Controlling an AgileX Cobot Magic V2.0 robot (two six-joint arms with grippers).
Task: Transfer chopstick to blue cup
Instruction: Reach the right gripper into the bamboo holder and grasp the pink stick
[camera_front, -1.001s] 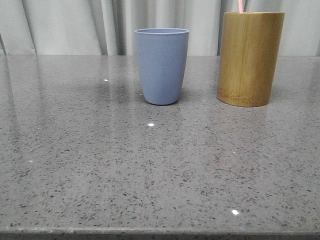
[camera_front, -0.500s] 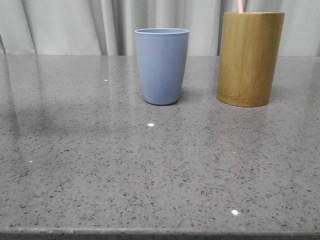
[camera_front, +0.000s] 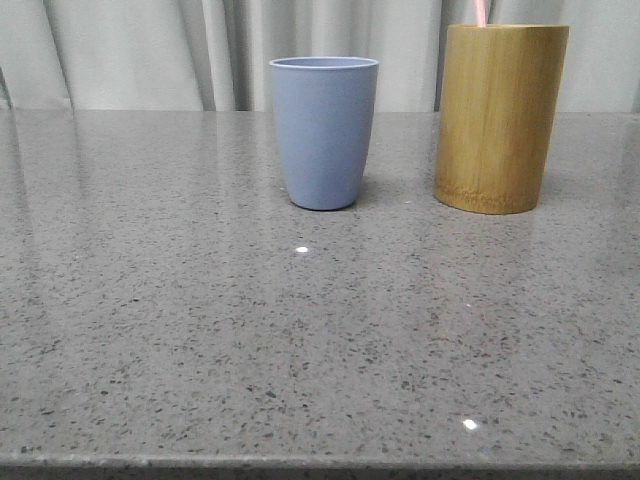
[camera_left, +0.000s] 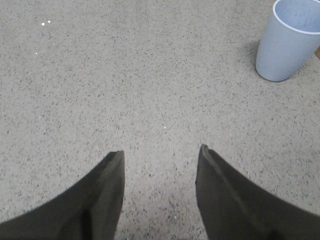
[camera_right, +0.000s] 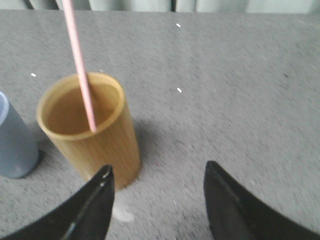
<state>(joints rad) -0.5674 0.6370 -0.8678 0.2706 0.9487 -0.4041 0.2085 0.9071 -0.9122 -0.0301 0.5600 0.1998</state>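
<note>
a grey speckled stone-look table (camera_front: 320, 340) with a pale curtain (camera_front: 140, 50) behind it holds two vessels standing upright and near each other but apart: a matte blue cup (camera_front: 324, 132) toward the middle, and to its right a taller tan bamboo holder (camera_front: 500, 118). the chopstick (camera_right: 79, 65), thin and pale pink, stands inside the bamboo holder, leaning against its rim with its top part sticking well above the opening; in the front view just a short pink tip (camera_front: 481, 12) shows above the holder. the blue cup looks empty from the left wrist view (camera_left: 292, 40). the left gripper (camera_left: 160, 160) hangs over bare table well apart from the cup, its dark fingers spread and gripping nothing. the right gripper (camera_right: 157, 175) hovers just beside the bamboo holder, fingers likewise spread wide and empty. this looks like the approach step, with nothing lifted yet. the next move likely calls for the right gripper to line up on the exposed upper shaft of the chopstick, close on that narrow stick, draw it straight up clear of the rim, then carry it across to the blue cup. no brands, labels or writing can be read anywhere.
</note>
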